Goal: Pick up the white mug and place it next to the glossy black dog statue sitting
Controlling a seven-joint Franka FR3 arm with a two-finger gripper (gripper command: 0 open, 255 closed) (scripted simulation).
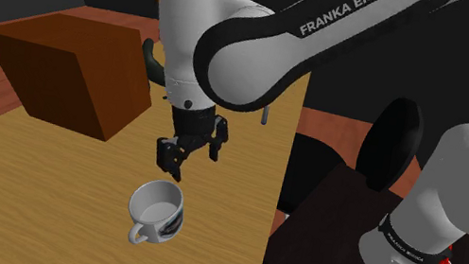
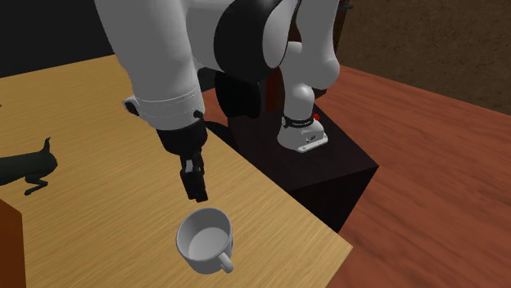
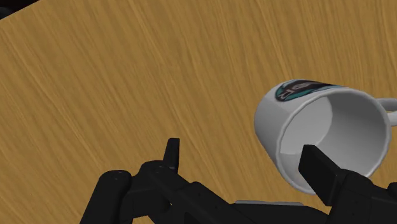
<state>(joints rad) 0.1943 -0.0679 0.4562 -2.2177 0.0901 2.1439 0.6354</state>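
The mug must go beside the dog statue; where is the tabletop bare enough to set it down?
Bare wood stretches between the dog statue and the hand, and between the brown box and the mug. It is tight around the mug, near the open hand and table edge.

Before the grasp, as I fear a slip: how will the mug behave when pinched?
The mug looks rigid and smooth-walled, so it may slip in the tool. Upright on its base, it probably won't roll. Pushing the handle would likely spin it.
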